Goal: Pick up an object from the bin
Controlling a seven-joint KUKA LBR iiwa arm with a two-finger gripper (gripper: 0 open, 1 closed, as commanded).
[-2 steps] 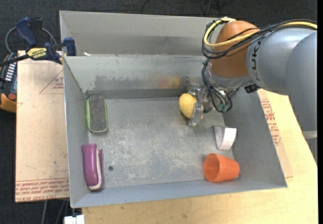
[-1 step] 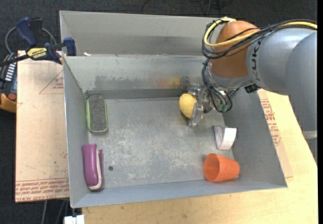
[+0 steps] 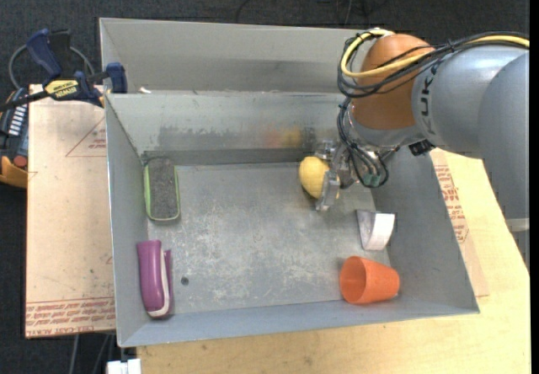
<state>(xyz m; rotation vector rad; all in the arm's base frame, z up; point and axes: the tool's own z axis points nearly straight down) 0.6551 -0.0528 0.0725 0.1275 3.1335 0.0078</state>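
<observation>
— Where the bin (image 3: 253,237) meets its left wall, what lies there?
— A grey scrubbing pad with a green rim (image 3: 162,189), and nearer the front a purple-and-white object (image 3: 153,277), both lengthwise.
— And further along?
— A yellow ball (image 3: 310,176) near the back wall, with the gripper (image 3: 327,191) close against its right side. Whether the gripper is parted or has the ball, I cannot tell.
— Rightmost?
— A small white object (image 3: 376,229), and an orange cup (image 3: 367,280) on its side by the front wall.
</observation>
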